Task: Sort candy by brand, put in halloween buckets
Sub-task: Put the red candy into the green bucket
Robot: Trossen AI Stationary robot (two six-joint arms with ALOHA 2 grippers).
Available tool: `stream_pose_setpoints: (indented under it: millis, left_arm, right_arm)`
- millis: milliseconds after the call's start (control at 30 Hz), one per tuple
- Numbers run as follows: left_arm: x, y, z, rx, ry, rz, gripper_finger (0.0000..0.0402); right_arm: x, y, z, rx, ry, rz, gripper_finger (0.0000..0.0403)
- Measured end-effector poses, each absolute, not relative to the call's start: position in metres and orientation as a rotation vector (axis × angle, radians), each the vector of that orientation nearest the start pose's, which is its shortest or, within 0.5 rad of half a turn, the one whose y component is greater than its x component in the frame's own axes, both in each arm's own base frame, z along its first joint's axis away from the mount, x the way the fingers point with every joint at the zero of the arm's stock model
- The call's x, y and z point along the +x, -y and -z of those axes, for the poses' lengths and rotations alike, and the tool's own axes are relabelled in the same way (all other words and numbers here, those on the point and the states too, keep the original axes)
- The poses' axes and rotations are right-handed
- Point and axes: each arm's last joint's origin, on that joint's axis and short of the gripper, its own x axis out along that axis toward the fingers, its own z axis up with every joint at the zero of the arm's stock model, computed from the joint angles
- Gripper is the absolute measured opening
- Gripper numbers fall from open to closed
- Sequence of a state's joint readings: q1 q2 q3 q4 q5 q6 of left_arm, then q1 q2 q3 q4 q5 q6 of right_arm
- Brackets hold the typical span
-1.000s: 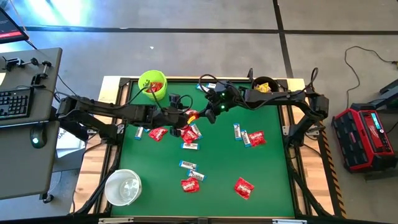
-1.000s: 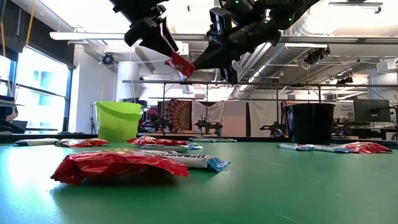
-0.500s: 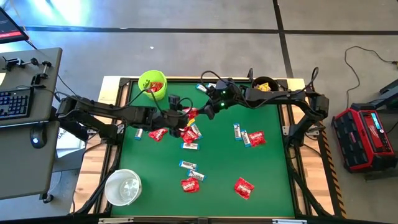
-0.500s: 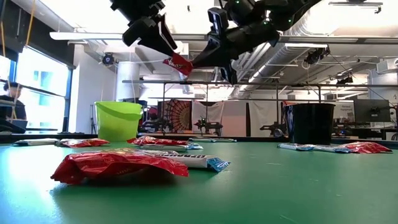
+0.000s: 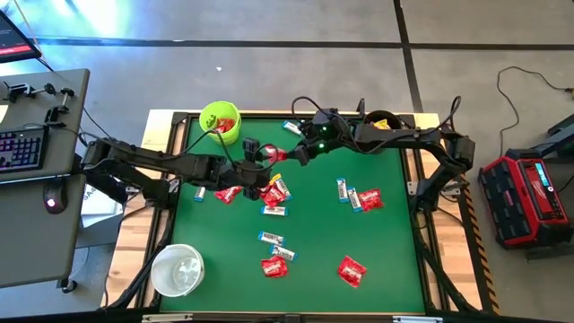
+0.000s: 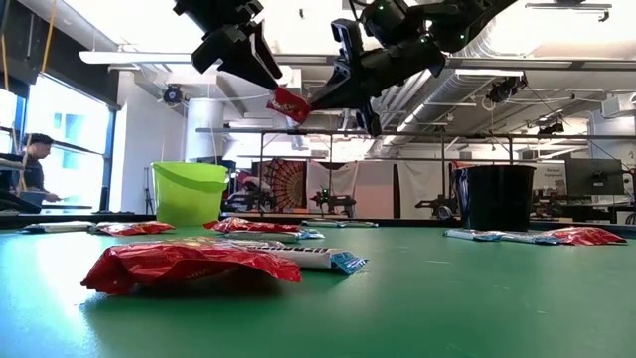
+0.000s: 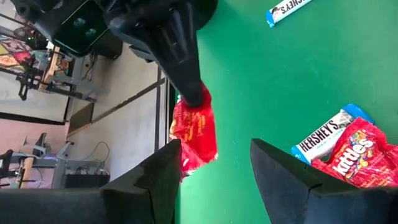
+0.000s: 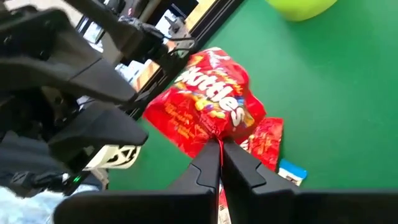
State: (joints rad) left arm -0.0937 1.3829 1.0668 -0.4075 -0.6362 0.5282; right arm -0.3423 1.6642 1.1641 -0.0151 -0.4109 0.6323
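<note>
**Red packet held in the air between two hands**

High view: the right hand (image 5: 293, 154) meets the left hand (image 5: 262, 152) above the surface (image 5: 395, 269); the green bucket (image 5: 221, 121) lies beyond the left hand.

Low view: the red packet (image 6: 289, 102) hangs between them.

Left wrist view: left fingers (image 7: 283, 171) are spread, empty, packet between them.

Right wrist view: right fingers (image 8: 202, 174) pinch the packet's edge.

At the far left of the high view we see a grey desk (image 5: 36, 170) carrying a dark keyboard (image 5: 20, 149). At the right edge, a red and black box (image 5: 529, 199) sits on the floor.
</note>
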Motion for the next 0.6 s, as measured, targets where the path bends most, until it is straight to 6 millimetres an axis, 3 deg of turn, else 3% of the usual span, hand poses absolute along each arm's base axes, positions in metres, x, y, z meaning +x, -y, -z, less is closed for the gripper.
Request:
stream_pose_setpoints:
  millis: [400, 600]
  left_arm:
    - [0.291, 0.010, -0.284, 0.766, -0.817, -0.339, 0.0182]
    - [0.291, 0.010, -0.284, 0.762, -0.815, -0.328, 0.0140]
  right_arm:
    - [0.363, 0.089, -0.263, 0.855, -0.461, -0.051, 0.0000]
    - [0.364, 0.083, -0.263, 0.854, -0.467, -0.068, 0.0000]
